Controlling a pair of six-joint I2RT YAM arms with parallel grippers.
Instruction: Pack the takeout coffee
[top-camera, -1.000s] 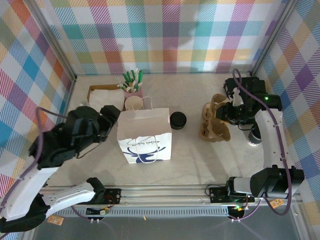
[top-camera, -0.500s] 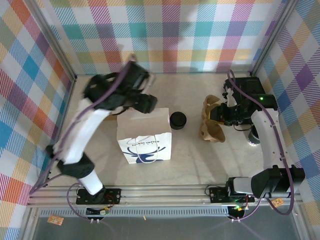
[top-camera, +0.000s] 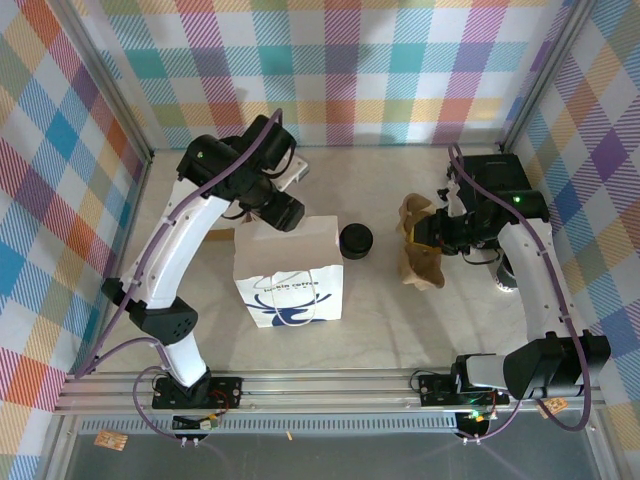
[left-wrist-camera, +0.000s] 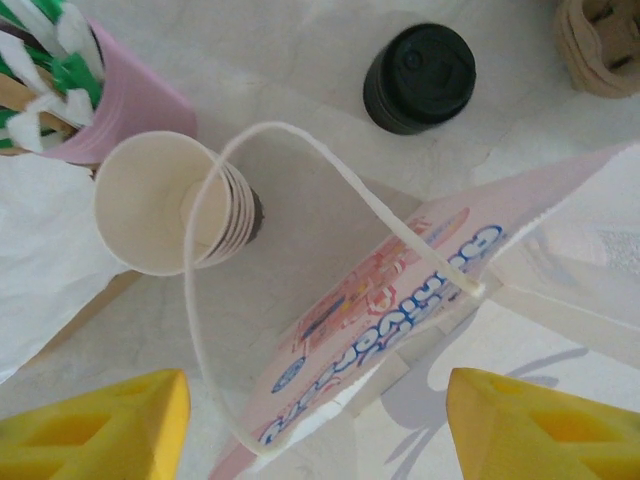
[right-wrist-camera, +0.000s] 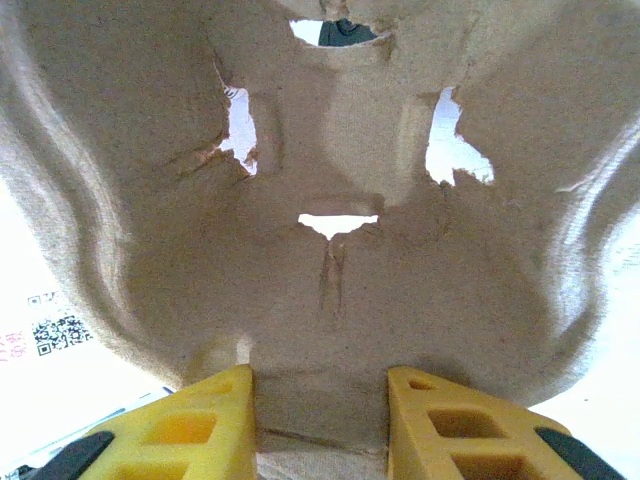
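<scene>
Takeout coffee (top-camera: 506, 276) untouched, upright on tabletop (top-camera: 400, 320) beside right forearm. Right end effector (right-wrist-camera: 318, 420) clamped on cardboard cup carrier (top-camera: 420, 252), now tipped up. Left end effector (left-wrist-camera: 315, 430) spread wide, just swung over white paper bag (top-camera: 290, 270), probably to steady it. Left arm arched high, wrist pointing down.

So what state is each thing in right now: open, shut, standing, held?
white paper bag: upright, mouth open
paper cup stack: upright, top cup unlidded and empty
pink cup: upright, holding stirrers
black lid stack: standing on the table, apart from the bag
cardboard cup carrier: tilted, gripped
takeout coffee: on the table, not bagged, partly hidden
left pincer: open, above the bag
right pincer: shut on the carrier
</scene>
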